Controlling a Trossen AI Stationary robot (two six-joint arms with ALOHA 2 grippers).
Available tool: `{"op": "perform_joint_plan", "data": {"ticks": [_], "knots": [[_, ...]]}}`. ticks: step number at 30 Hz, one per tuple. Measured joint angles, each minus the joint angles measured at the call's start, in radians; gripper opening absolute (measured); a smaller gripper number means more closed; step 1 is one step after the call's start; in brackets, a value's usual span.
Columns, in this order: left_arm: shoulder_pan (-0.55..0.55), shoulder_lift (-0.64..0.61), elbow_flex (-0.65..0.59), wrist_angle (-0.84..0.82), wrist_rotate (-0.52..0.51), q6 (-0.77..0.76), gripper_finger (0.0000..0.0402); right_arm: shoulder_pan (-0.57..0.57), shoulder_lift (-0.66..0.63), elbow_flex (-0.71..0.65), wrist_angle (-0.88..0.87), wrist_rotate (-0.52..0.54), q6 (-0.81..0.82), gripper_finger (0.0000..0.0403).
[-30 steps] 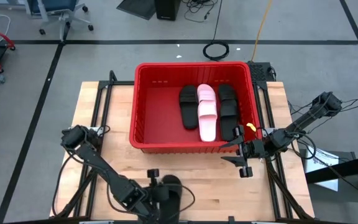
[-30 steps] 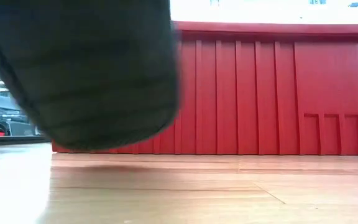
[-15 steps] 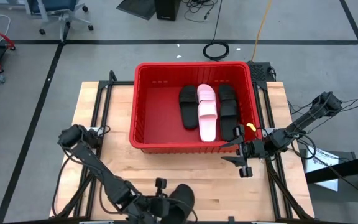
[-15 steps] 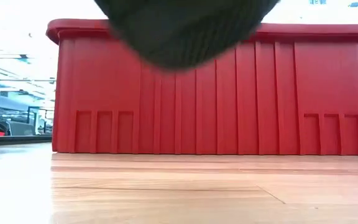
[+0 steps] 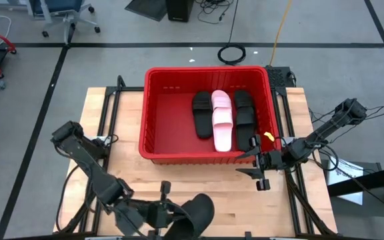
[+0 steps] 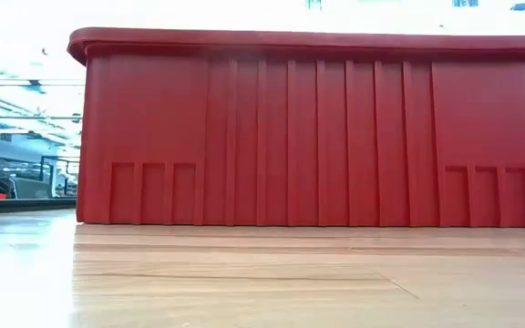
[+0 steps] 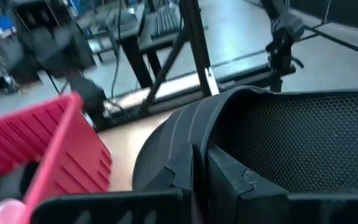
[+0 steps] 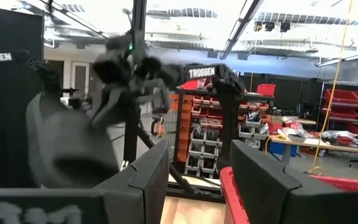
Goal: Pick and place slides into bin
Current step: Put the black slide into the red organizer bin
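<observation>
The red bin (image 5: 153,113) stands on the far half of the table; its near wall fills the low view (image 6: 308,137). Black slides (image 5: 202,115) (image 5: 245,119) and one pale pink slide (image 5: 222,121) lie flat on its floor. My left gripper (image 5: 174,213) is near the table's front edge, shut on another black slide (image 5: 197,212), which fills the left wrist view (image 7: 278,143). My right gripper (image 5: 262,168) is open and empty off the bin's near right corner; its fingers (image 8: 148,180) stand apart. My left gripper holds the black slide by its left end (image 5: 184,213), coming at it roughly level from the table's left. One dark finger (image 7: 229,180) lies against the slide's ribbed surface; the other is hidden by the slide. The slide sticks out rightward, clear of the table.
The bare wooden tabletop (image 5: 232,193) lies between the bin and the front edge. Black frame rails (image 5: 292,140) run along both table sides. A chair (image 5: 62,17) and cables (image 5: 232,52) are on the floor beyond the table.
My left gripper has risen with the black slide. The slide, which hung in front of the low camera, has gone up out of that view. My right gripper has kept still.
</observation>
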Motion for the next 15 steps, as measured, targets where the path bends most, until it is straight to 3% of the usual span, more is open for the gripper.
{"op": "perform_joint_plan", "data": {"ticks": [8, 15], "knots": [[0.006, -0.091, 0.001, -0.008, -0.004, 0.156, 0.0004, 0.000, 0.000, 0.000, -0.010, 0.000, 0.034, 0.0160], [0.046, -0.156, 0.001, -0.014, -0.011, 0.248, 0.0021, 0.000, 0.000, 0.000, -0.011, 0.000, 0.035, 0.0160]]}}
